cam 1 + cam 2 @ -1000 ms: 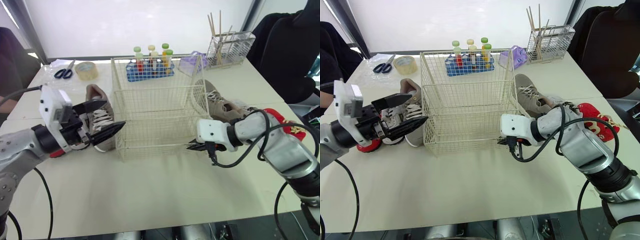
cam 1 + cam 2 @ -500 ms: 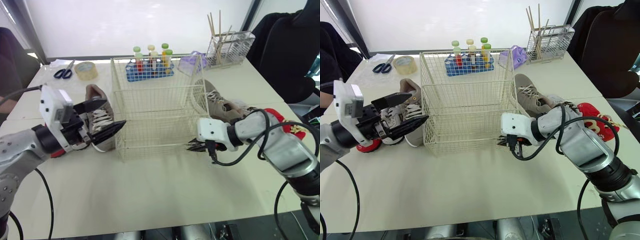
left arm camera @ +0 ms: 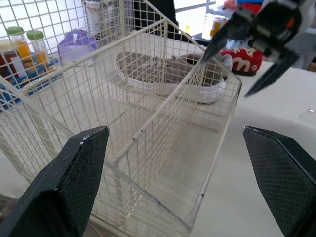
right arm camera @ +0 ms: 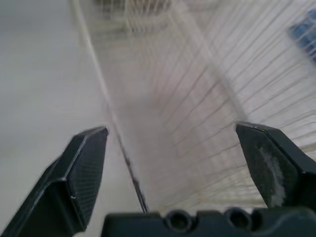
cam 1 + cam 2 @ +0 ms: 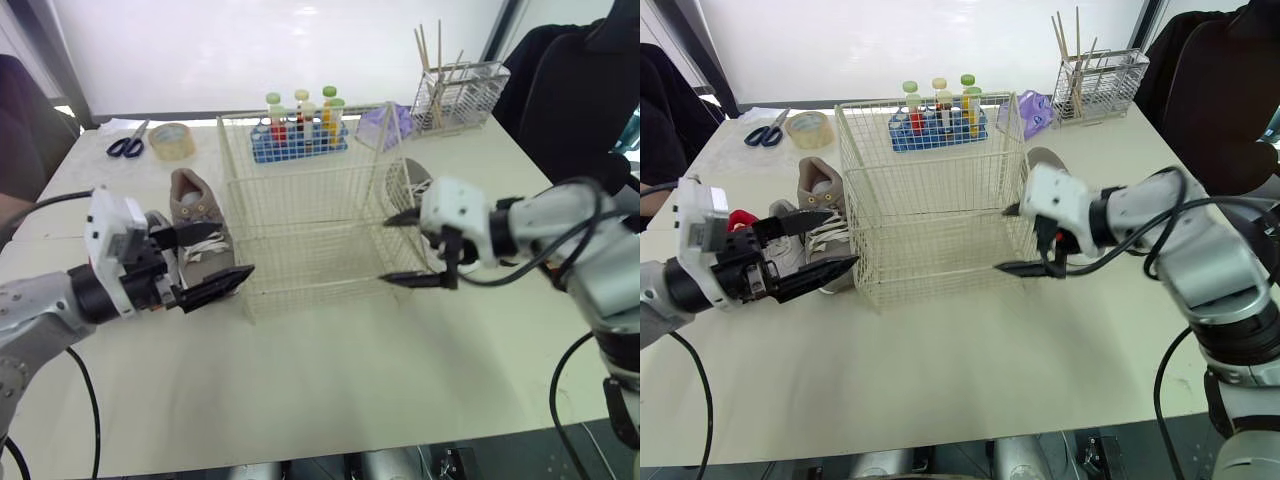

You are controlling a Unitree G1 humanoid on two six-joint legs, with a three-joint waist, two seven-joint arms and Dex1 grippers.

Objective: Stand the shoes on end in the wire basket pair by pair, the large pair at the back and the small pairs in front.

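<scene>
Lab or test room, office-type fit-out. Pale tables [image 5: 330,400] are pushed edge to edge below a bright window [image 5: 280,50]. At the far edge sit a blue tube rack [image 5: 298,143] with capped tubes, scissors [image 5: 126,146], a tape roll [image 5: 172,140] and a wire caddy [image 5: 460,95] holding sticks. A wire basket [image 5: 310,240] stands mid-table among these mixed props. Dark chairs [image 5: 570,110] stand at the sides. No home furnishings, no shop fittings.
</scene>
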